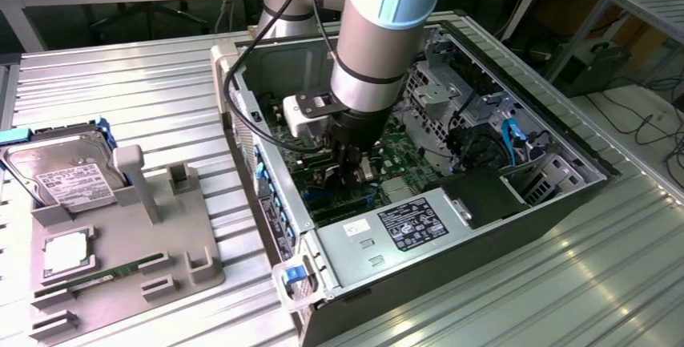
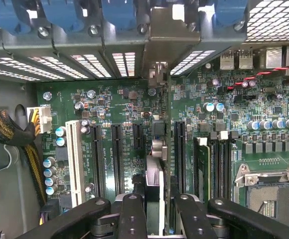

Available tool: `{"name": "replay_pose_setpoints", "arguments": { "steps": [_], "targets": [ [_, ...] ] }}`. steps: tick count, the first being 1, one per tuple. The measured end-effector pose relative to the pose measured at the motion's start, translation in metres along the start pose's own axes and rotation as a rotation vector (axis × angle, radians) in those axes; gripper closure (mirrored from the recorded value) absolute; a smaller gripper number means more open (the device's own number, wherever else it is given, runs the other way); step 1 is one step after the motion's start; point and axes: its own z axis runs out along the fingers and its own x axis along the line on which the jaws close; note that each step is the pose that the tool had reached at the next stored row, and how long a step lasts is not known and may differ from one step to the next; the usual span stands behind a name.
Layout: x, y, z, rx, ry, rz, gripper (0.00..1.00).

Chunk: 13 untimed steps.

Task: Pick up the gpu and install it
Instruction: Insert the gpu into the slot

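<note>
Edgewise, the gpu is gripped by the gripper between motherboard slots inside the computer case.

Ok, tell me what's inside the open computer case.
Inside the computer case: the green motherboard, its expansion slots, and the pincer holding the gpu upright over them. The slot beneath the card is covered.

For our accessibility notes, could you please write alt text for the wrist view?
The gripper holds the gpu edge-on between its black fingers, above a green motherboard inside an open computer case. The card's metal bracket reaches the rear slot openings; black expansion slots and a white one lie alongside.
</note>
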Motion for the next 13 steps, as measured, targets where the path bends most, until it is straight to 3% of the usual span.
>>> {"name": "replay_pose_setpoints", "arguments": {
  "steps": [13],
  "targets": [
    [-0.0018, 0.0001, -0.0001, -0.0002, 0.0002, -0.004, 0.73]
  ]
}}
